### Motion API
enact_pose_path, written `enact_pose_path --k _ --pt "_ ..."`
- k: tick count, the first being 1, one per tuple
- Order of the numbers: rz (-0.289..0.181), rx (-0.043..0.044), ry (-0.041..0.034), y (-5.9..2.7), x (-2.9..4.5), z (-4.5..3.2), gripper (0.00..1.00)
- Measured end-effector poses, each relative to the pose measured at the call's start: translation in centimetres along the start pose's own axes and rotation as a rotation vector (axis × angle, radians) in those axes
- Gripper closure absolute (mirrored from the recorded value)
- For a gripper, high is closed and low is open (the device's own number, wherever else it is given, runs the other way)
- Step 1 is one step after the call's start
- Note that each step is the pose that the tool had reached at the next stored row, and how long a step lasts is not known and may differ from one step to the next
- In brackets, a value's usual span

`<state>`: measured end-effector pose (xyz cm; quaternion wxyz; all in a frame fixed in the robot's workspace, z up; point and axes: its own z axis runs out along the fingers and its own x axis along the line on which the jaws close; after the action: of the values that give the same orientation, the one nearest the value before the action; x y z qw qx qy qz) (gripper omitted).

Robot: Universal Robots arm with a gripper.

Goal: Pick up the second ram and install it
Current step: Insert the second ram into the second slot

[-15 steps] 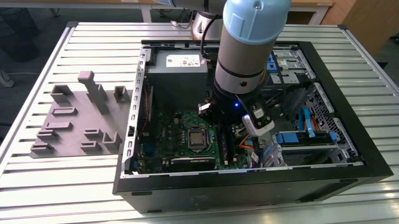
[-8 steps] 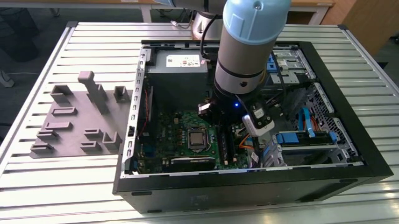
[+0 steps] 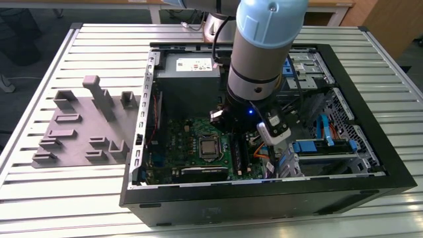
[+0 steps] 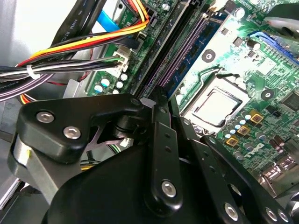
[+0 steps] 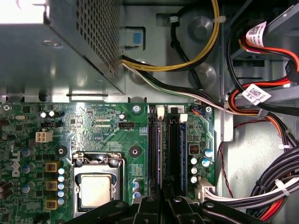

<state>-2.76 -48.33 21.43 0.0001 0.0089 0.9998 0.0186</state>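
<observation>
Claw (image 4: pixel 161 109), pinched narrow, presses the second ram (image 4: pixel 184 56) into its motherboard slot (image 5: pixel 173 144).

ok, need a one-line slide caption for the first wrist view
Hand lowered over the motherboard's memory slots, beside the CPU socket, with the power supply and cable bundles around them.

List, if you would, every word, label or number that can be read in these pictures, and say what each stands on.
Nothing can be quoted with confidence.
White sticker on the power supply, exterior view: print blurred, unreadable.
White tags on the red cables, first wrist view: print too small to read.
White lettering on the motherboard, first wrist view: too small to read.
</observation>
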Motion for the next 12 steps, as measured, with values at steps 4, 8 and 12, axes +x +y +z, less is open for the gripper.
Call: enact_pose_path --k 4,8,12 --pt "-0.002 -0.0013 0.0000 0.03 0.00 0.07 0.86" --pt "-0.003 -0.0013 0.0001 0.12 0.00 0.08 0.86" --pt "-0.004 -0.0013 0.0001 0.15 0.00 0.13 0.86"
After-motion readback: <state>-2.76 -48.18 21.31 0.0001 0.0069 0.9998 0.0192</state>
